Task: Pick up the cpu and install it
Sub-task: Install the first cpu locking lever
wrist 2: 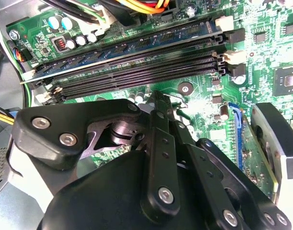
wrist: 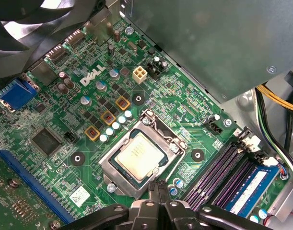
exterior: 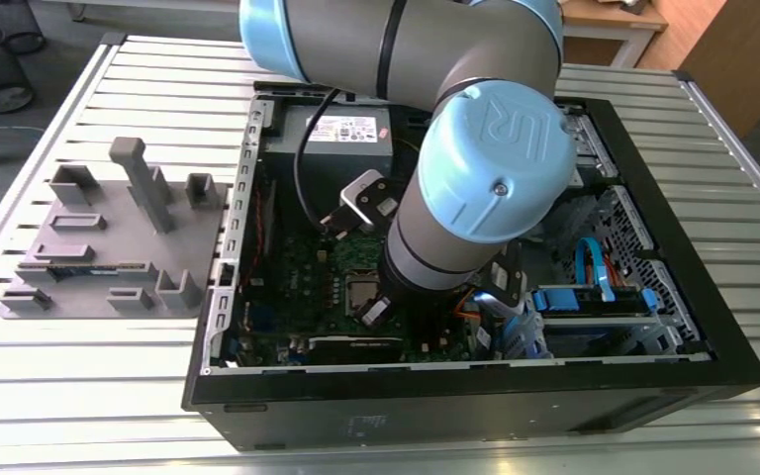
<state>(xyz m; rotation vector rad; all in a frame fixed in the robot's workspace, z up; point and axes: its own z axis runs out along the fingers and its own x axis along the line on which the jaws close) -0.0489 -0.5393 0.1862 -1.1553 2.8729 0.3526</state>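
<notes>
Just ahead of my pincer [wrist: 158,185], the small flat square silvery-grey cpu [wrist: 138,154] is sitting inside the silver metal socket frame [wrist: 112,168] on the green mobo [wrist: 184,122]. I'm pressing the pincer together, gripping nothing, w/ tips hovering beside the frame's edge.

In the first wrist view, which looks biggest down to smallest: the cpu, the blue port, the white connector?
1. cpu, clearly the largest.
2. blue port.
3. white connector, the smallest.
</notes>
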